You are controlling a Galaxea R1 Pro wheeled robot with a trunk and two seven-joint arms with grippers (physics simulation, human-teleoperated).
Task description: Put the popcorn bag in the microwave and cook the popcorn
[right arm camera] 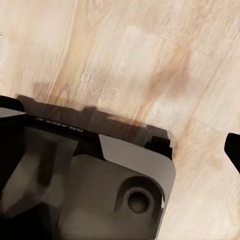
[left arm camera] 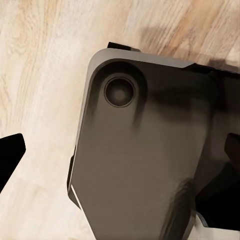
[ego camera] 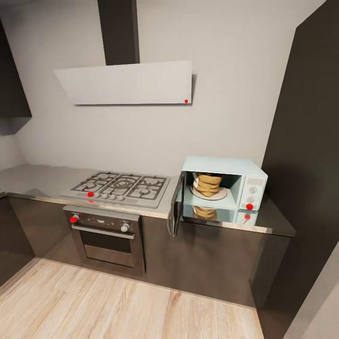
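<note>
On the countertop (ego camera: pixel 42 176), right of the gas hob (ego camera: pixel 120 187), the microwave (ego camera: pixel 225 184) stands door ajar for heating, the popcorn bag (ego camera: pixel 207 184) upright inside on its plate (ego camera: pixel 221 194); neither gripper's spread can be told.

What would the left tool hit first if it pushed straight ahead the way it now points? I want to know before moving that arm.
Probably the robot's own dark base, which lies right along its line in the left wrist view, with the wooden floor beside it. Depth is unclear, so how soon it would touch cannot be told.
</note>
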